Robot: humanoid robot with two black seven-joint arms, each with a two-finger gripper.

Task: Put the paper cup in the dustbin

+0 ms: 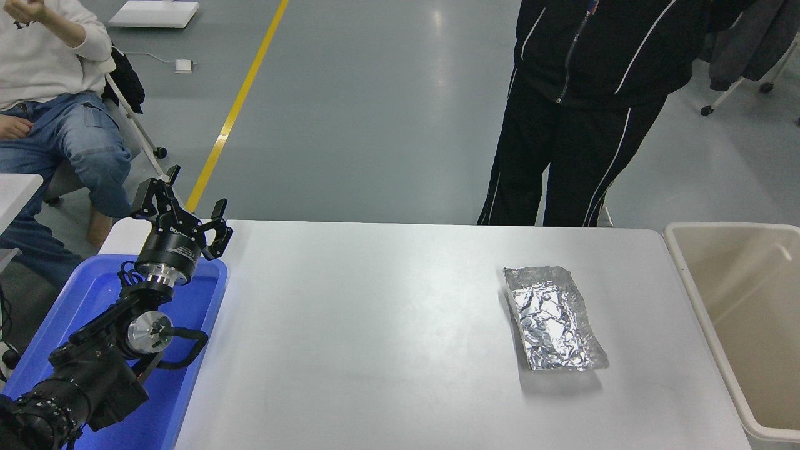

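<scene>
The paper cup is not in view anywhere on the table. The dustbin (pixel 687 275), a large beige plastic bin with a thick rounded rim, stands off the table's right edge; what shows of its inside holds nothing. My left gripper (pixel 181 209) is parked at the far left above the blue tray, its fingers spread open and empty. My right arm and gripper are out of view.
A crinkled silver foil packet (pixel 553 319) lies on the white table (pixel 375 325) right of centre. A shallow blue tray (pixel 94 287) sits at the left edge under my left arm. A person in black stands at the far side; another sits at the far left.
</scene>
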